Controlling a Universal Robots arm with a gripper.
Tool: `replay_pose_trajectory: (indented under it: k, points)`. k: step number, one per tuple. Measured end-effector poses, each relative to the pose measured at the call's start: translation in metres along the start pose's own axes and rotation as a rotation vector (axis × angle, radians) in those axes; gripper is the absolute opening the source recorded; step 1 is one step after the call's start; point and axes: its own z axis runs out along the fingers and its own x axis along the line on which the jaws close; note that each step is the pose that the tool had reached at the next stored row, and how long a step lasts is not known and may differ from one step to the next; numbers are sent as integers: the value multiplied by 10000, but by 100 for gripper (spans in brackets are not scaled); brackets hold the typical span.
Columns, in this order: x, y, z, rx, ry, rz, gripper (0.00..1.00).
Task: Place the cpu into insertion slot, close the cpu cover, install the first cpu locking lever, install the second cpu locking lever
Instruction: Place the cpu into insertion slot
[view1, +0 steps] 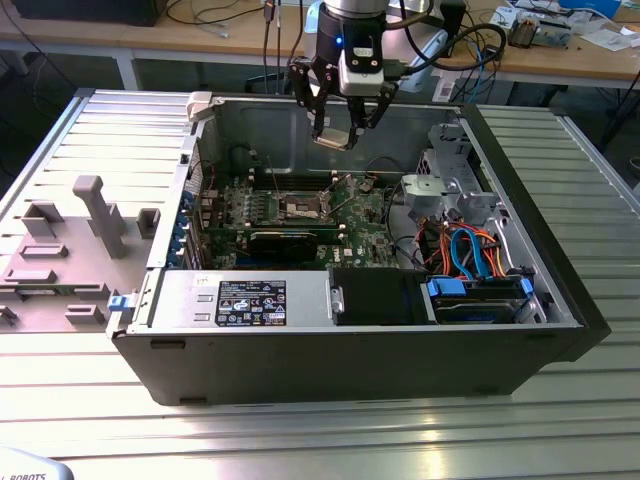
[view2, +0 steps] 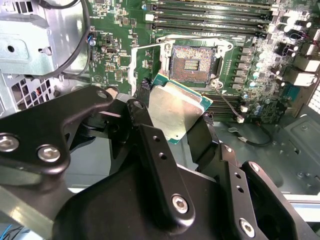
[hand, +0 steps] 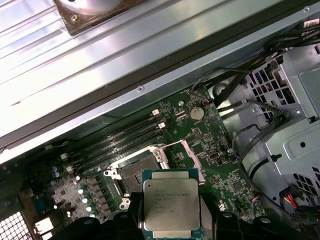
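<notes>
Ribbed metal worktop (view1: 300, 440), open PC case (view1: 350, 370) lying on it, green motherboard (view1: 355, 215) exposed inside.

Arm pose: wrist comes down from above at the far side of the case in the exterior view. The claw (view1: 338, 130) points down into the opening and is well above the board. It's pinched on the cpu (view1: 333, 138) at two opposite edges, metal lid up toward the first wrist view (hand: 172, 207).

The insertion slot (view2: 192, 62) is bare, contact field visible. The cpu cover (view2: 133, 70) looks swung up at one side of it, so nothing is seated or closed yet. In both wrist views the slot sits mostly clear of the chip's outline, so I'd say the cpu is not centred over it.

Risks, as I judge them:
- In the second wrist view the chip (view2: 175, 107) looks rotated relative to the slot edges. Lowered like that, a corner lands first and the contacts get bent.
- The grip is on thin edges only. A slip or a tilt drops the chip onto the board or the contact field.
- The claw fingers (view2: 145, 95) are wide next to the slot. On the way down they could foul the raised cover or the memory slots (hand: 120, 137) alongside.
- Loose cables (hand: 250, 130) near the drive cage could snag the wrist.
</notes>
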Motion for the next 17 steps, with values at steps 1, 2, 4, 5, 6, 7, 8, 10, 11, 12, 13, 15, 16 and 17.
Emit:
replay_pose_trajectory:
  k: [1, 2, 4, 5, 6, 7, 8, 10, 11, 12, 13, 15, 16, 17]
  points:
    - [0, 0, 0, 0, 0, 11, 54]
    - [0, 0, 1, -1, 0, 21, 54]
    - [0, 0, 2, -1, -1, 40, 54]
    - [0, 0, 2, -1, 0, 45, 54]
    - [0, 0, 2, -1, -1, 50, 54]
    - [0, 0, 2, -1, -1, 62, 54]
    - [0, 0, 3, -2, -1, 71, 54]
    - [0, 0, 3, -2, -1, 81, 54]
    - [0, 0, 3, -2, -1, 89, 54]
    - [0, 0, 3, -2, -1, 97, 54]
    - [0, 0, 4, -3, -1, 110, 54]
    - [0, 0, 5, -4, -2, 127, 54]
    - [0, 0, 5, -3, -2, 136, 54]
    - [0, 0, 5, -4, -2, 144, 54]
